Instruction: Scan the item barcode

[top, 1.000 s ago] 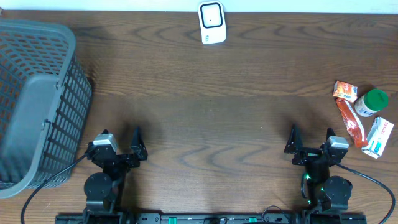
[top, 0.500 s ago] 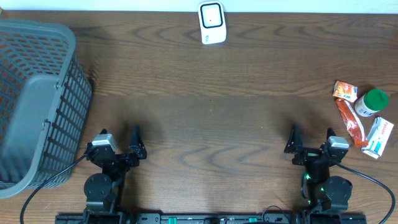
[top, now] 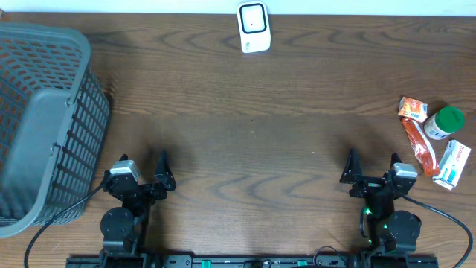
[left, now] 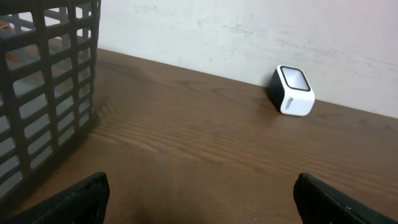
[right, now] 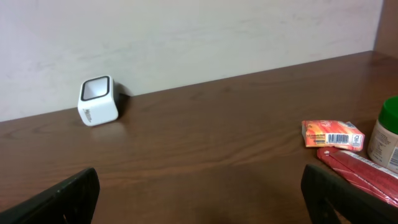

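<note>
Items: orange pack (top: 413, 109), bottle (top: 445, 123), red pouch (top: 420, 147), white box (top: 452, 164), right edge.
Scanner (top: 253, 27): top centre.
Basket (top: 82, 141): left edge, bare floor showing.
Left gripper (top: 143, 162), right gripper (top: 372, 160): fingers apart.

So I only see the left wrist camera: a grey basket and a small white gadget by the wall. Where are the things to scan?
Observer: Clustered at the right edge of the table: an orange packet, a green-capped bottle, a red sachet and a white box.
Visitor: Any barcode showing?
Observer: Yes, the right wrist camera shows one on the orange packet's side.
Visitor: Is the other arm holding anything?
Observer: No, the right fingers are open and empty, short of that cluster.
</note>
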